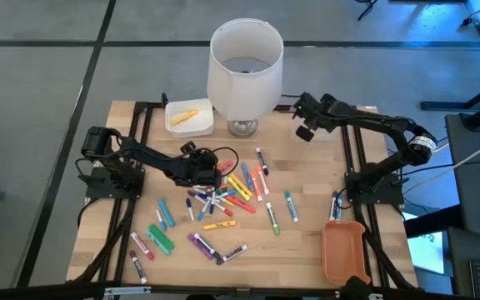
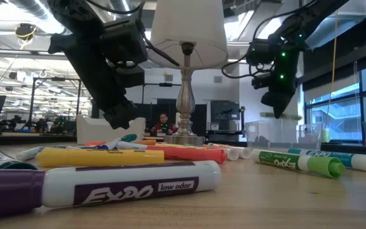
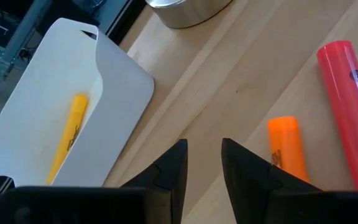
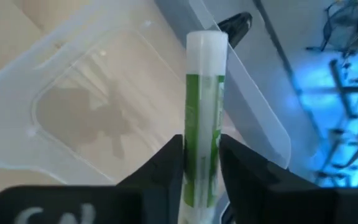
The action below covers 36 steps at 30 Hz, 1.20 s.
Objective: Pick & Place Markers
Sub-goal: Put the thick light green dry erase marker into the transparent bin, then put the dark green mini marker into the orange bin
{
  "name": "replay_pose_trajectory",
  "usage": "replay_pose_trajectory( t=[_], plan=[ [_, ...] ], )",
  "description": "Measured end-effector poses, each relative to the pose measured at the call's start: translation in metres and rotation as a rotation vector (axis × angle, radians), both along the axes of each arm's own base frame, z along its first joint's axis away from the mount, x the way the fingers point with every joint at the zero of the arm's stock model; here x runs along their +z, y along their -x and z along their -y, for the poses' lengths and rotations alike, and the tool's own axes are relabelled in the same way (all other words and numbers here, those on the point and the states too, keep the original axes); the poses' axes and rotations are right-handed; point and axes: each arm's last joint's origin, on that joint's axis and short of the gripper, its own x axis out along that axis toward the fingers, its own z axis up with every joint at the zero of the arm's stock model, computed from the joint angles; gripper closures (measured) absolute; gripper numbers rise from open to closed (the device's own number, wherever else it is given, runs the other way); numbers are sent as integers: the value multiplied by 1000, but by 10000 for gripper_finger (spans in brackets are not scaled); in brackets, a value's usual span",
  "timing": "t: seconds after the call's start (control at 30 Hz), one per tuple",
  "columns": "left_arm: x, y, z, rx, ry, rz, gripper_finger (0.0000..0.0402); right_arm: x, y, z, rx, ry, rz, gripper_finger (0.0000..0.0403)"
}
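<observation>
Two dark arms reach over the wooden worktop [image 1: 307, 242] in the high view, the left one stretched from its base at the picture's left edge toward the centre, the right one bent up and across from its base at the right toward the upper middle. The left end effector [image 1: 209, 169] hovers low at the left fringe of the scattered markers [image 1: 223, 204], which lie mostly in the centre and lower left of the worktop; in the left wrist view its fingers [image 3: 166, 177] stand slightly apart with nothing between them, over bare wood beside an orange marker [image 3: 286, 149] and a red marker [image 3: 350, 112]. That same view shows the white tray [image 3: 123, 93] just beyond, with a yellow marker [image 3: 69, 134] lying in it; in the high view this tray sits at upper centre-left, just beside the base of the white-shaded lamp [image 1: 244, 67]. The right end effector [image 1: 307, 117] is raised to the right of the lamp, near the worktop's top edge, and is clenched on a green marker [image 4: 202, 118], which stands up between its fingers above a clear plastic tray [image 4: 86, 87]. An orange bin [image 1: 344, 250] rests at the lower right of the worktop. In the low view a person [image 2: 164, 124] is seated far behind the lamp's stem.
</observation>
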Motion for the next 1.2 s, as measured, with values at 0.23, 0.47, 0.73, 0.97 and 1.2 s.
replay_pose_trajectory(
  t=[0.23,0.47,0.73,0.97,1.2],
  plan=[
    [0,0,0,0,1,0,308,0,2,4,-17,2,17,253],
    [0,0,0,0,0,0,304,0,0,-1,-110,-17,105,251],
    [-1,0,1,-31,29,-32,309,-3,-23,-36,-45,-161,206,250],
    [-3,0,3,-40,124,-20,309,-7,-45,-85,63,-197,227,250],
    [-4,1,4,-46,194,-17,307,-29,-54,-142,138,-236,299,250]
  ],
)
